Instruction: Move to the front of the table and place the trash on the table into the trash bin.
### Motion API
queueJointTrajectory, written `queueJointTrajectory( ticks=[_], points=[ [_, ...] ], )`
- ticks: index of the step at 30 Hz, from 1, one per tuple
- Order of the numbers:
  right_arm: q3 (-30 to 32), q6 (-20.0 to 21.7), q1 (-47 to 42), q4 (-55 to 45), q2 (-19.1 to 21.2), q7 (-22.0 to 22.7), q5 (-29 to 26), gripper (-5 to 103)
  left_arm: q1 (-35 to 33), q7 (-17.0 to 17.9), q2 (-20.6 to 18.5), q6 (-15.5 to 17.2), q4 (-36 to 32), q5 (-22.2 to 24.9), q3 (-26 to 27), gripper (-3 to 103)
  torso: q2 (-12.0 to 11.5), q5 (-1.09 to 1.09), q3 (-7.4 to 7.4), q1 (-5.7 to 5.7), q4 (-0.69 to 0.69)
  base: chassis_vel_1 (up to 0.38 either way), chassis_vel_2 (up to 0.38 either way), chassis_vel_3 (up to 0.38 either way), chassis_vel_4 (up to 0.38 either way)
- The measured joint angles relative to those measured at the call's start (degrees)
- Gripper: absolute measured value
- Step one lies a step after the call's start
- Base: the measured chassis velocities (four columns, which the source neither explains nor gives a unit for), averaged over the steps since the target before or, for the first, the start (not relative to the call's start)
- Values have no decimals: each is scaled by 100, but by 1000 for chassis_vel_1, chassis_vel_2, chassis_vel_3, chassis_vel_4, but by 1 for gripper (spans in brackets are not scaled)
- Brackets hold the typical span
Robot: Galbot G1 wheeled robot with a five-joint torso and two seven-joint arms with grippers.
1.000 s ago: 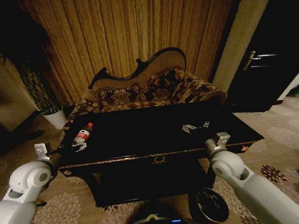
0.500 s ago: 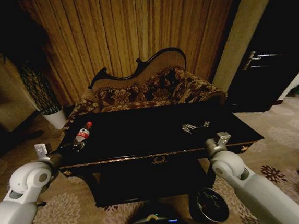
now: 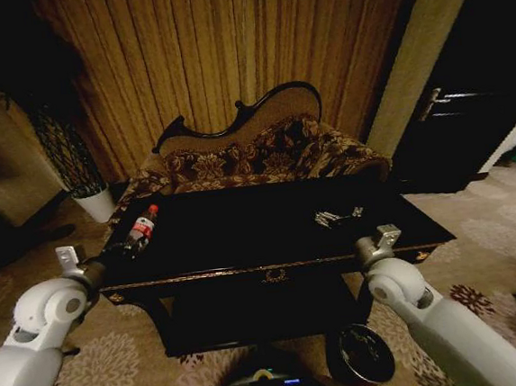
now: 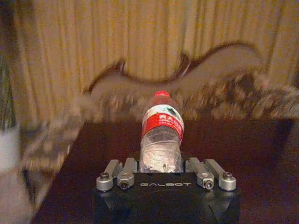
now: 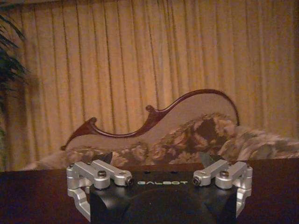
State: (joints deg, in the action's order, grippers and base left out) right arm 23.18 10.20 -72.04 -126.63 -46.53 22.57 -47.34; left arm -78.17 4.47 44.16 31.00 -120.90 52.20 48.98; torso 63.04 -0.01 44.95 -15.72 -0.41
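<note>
I see a dim room with tan curtains [image 3: 227, 51], a carved sofa [image 3: 254, 153] against them, and the black desk [image 3: 271, 237] right in front of me on a floral carpet [image 3: 120, 368]. A potted plant [image 3: 70, 160] stands at far left in a white pot.

My left gripper [image 4: 166, 161] sits at the desk's left front corner, its jaws closed around the base of the bottle [image 3: 139, 230]. In the left wrist view the bottle [image 4: 161, 133] rises straight out from between the linkages, red label and red cap toward the sofa. In the head view the bottle slants up and away from the gripper, over the desk's left edge.

My right gripper [image 5: 159, 161] hovers at the desk's right front edge with its jaws spread wide, nothing between them, facing the sofa across the desktop.

The small pale shape over the desk's right half, well apart from the bottle, is my right gripper's open fingers.

The bin [image 3: 362, 354] stands on the carpet below the desk's front right, just beside my right arm [image 3: 442, 330], dark liner visible inside.
</note>
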Motion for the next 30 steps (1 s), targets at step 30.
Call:
queueJointTrajectory(
  ticks=[30],
  points=[
    [-223,-149,892,-1069,388,-1624,-3551,100,1621,-688,-686,-2576,-916,-2254,-2508,39,0,1,0,0,0,0,0,0,0]
  ],
)
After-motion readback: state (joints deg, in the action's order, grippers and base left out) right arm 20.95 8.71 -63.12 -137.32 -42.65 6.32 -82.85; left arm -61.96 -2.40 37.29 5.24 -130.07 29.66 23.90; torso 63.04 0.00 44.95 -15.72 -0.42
